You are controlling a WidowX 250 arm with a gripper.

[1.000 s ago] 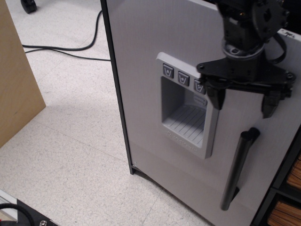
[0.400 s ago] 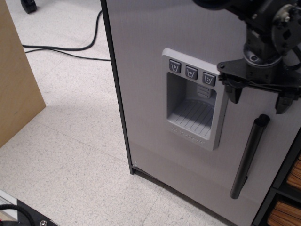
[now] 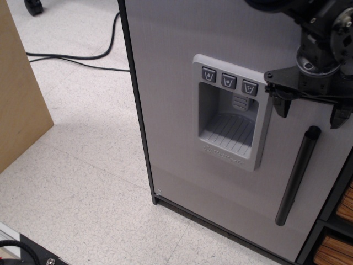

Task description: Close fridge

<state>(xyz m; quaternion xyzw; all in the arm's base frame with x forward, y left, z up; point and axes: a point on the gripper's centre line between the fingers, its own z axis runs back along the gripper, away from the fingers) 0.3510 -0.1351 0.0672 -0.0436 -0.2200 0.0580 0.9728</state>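
The fridge shows its light-grey door (image 3: pixel 176 99) with a black edge down the left. The recessed dispenser panel (image 3: pixel 230 113) with three buttons sits in the middle of the door. The black bar handle (image 3: pixel 298 175) runs down the door's right side. My black gripper (image 3: pixel 310 113) is open and empty at the upper right, its two fingers (image 3: pixel 281 105) pointing down just above the top of the handle, close against the door. The door lies nearly flat against the cabinet; a narrow dark gap shows at the right edge (image 3: pixel 331 215).
A tan wooden panel (image 3: pixel 19 88) stands at the left. A black cable (image 3: pixel 77 58) runs over the speckled floor behind it. Orange-brown items (image 3: pixel 339 221) on black shelving show at the right edge. A black object (image 3: pixel 22 251) lies at the bottom left corner.
The door has swung to the right toward the cabinet, with the dispenser panel and handle shifting right. My gripper has moved right with it, still open above the handle.
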